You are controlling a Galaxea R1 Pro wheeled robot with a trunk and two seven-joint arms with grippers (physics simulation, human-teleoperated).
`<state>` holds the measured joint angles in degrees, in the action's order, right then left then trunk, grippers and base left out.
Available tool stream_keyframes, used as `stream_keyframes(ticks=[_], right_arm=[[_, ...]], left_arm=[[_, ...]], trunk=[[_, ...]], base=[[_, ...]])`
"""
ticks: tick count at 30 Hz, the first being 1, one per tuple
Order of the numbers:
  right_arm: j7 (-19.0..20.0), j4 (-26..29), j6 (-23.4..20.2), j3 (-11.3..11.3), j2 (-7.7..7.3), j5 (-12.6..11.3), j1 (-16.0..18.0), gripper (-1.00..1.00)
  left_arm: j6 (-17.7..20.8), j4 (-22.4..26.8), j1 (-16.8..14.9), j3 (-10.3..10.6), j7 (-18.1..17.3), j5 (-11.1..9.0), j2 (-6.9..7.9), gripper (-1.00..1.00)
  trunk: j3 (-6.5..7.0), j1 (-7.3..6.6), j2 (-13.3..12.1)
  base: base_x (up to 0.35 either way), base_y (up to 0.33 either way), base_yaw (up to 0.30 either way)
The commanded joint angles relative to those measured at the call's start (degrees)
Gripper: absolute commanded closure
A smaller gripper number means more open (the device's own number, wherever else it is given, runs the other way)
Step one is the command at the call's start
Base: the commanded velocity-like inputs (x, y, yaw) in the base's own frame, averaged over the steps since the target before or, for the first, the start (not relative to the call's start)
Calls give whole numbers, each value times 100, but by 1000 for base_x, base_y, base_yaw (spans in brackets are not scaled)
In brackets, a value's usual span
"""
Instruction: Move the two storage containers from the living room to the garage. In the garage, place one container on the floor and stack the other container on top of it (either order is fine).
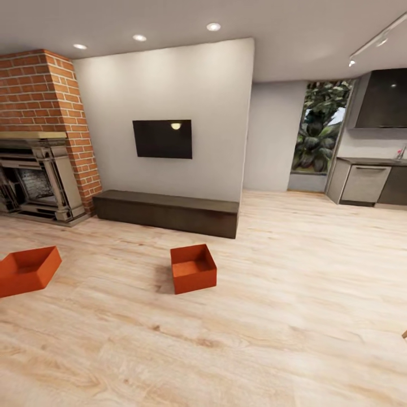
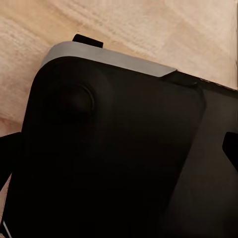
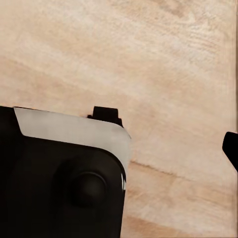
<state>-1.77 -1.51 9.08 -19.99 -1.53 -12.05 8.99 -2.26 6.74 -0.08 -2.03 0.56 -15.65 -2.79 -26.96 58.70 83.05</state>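
Living room seen from the head camera. Two orange-red tubs on the wood floor (image 1: 271,316), both upright and open at the top, well apart. One tub (image 1: 193,268) near the middle, in front of the bench (image 1: 167,212) and apart from it. Other tub (image 1: 27,271) at the left edge, partly cut off, in front of the fireplace (image 1: 37,181). Brick chimney (image 1: 51,90) above the dark metal surround. Black TV (image 1: 163,138) on the white wall over the bench. To the right, a kitchen counter (image 1: 370,181) with a dark hood (image 1: 384,99) above, and a window (image 1: 319,127) with leafy plants behind.

In the left wrist view, a black rounded robot body (image 2: 109,158) with a grey rim over the wood planks. Same black body with grey edge (image 3: 64,168) in the right wrist view, wood floor beyond. A dark tip (image 3: 231,148) at that picture's edge, too little to identify. Cannot tell whether either gripper is released or clenched. No tub grasped as far as visible.
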Motion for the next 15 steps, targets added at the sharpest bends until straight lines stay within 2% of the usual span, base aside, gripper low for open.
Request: stream_keyframes(ticks=[1,15], right_arm=[[-2,-16,32,-49,1,-52,6,-100],[13,-16,39,-54,-13,-52,6,-100]], left_arm=[[-12,2,-1,-18,6,-17,-1,-100],[-12,4,-1,-17,6,-17,0,-100]], trunk=[[-5,3,2],[-5,3,2]], base=[[319,-89,92],[319,-92,12]])
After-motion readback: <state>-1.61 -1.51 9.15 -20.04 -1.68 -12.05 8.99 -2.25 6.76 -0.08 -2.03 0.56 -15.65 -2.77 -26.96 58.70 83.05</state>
